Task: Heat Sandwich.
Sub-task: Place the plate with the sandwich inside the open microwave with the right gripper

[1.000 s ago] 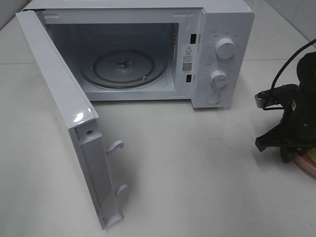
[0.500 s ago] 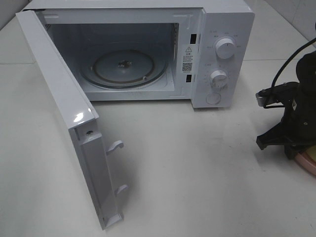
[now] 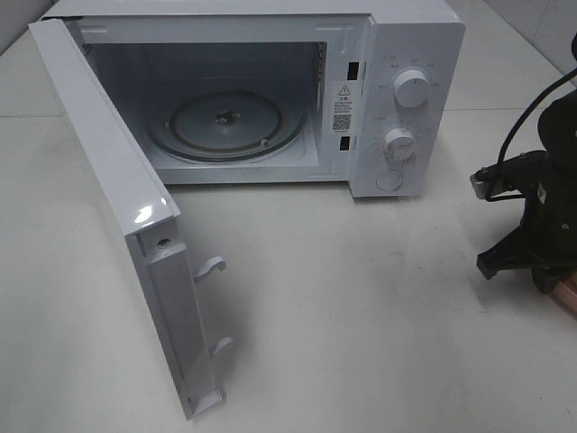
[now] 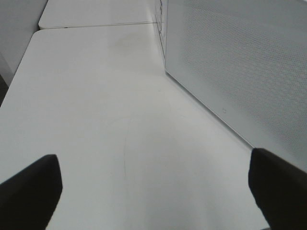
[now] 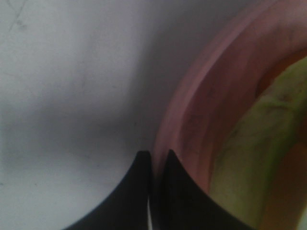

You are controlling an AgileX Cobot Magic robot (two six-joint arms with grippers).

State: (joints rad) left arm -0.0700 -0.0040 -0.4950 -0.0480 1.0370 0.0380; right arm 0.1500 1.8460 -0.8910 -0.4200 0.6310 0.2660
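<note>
The sandwich [image 5: 259, 143] shows only in the right wrist view, as a blurred pale green and yellowish band with a reddish streak beside it, lying on the pink plate [image 5: 192, 110] inside its raised rim. So little of it is in view, and that so soft, that neither its long axis nor the way it points can be made out. In the high view only a sliver of the plate [image 3: 571, 299] appears at the right edge of the white table [image 3: 361, 316], under the black right arm and well apart from the microwave [image 3: 415, 54]; the sandwich itself is hidden there.

The right gripper [image 5: 154, 160] is clenched, its two black tips pressed together right at the outer edge of the plate's rim. Whether the rim is caught between them cannot be told.

The left gripper [image 4: 153, 191] is released, its fingers spread wide above bare table, near a white dotted panel that looks like the outer face of the microwave door [image 3: 108, 171]. That door stands swung fully open to the left, and the glass turntable [image 3: 225, 122] lies bare in the cavity.
</note>
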